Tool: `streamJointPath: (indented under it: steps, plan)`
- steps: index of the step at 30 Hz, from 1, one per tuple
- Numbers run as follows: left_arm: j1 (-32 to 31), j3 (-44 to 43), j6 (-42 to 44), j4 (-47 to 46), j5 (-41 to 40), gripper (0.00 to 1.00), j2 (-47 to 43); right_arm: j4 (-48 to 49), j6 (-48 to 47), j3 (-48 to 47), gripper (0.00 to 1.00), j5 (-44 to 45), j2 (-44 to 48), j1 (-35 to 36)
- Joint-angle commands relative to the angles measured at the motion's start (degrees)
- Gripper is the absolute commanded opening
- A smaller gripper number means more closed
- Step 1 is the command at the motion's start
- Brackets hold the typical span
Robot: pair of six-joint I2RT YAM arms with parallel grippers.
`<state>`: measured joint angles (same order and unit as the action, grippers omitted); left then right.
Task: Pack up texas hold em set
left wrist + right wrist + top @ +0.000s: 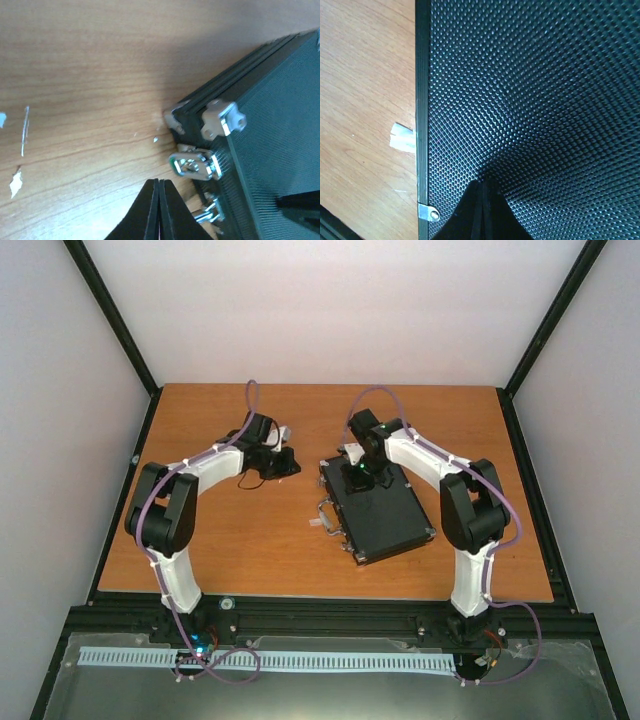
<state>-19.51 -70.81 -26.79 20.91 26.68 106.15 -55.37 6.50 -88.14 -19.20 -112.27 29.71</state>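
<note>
You had the black case (385, 510) lying closed and flat on the table (250, 550), with its handle (327, 512) toward the left arm. Your left gripper (159, 184) was just beside the case's far left corner, near a silver latch (195, 166), with its fingers pressed together and empty. Your right gripper (481, 189) was over the far end of the case's lid, also pressed together and holding nothing.

The wooden bench (230, 550) carries 1 flat black case (390, 515), closed and lying askew. Just off the case's left edge lies 1 small white scrap (313, 523).
</note>
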Motion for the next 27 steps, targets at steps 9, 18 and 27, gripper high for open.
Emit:
streamJointPath:
  steps: [9,18,27]
  plan:
    - [-0.26,6.63,-13.06,-23.25,10.43,0.01,3.54,1.62,0.03,5.42,0.03,7.65,-5.47,0.75]
    - [-0.97,10.15,-21.74,-30.1,13.1,0.01,6.54,1.94,0.27,6.43,0.03,7.64,-5.91,0.89]
    - [-1.06,15.13,-26.43,-35.35,14.66,0.01,6.28,1.94,0.44,6.17,0.03,7.08,-6.55,0.88]
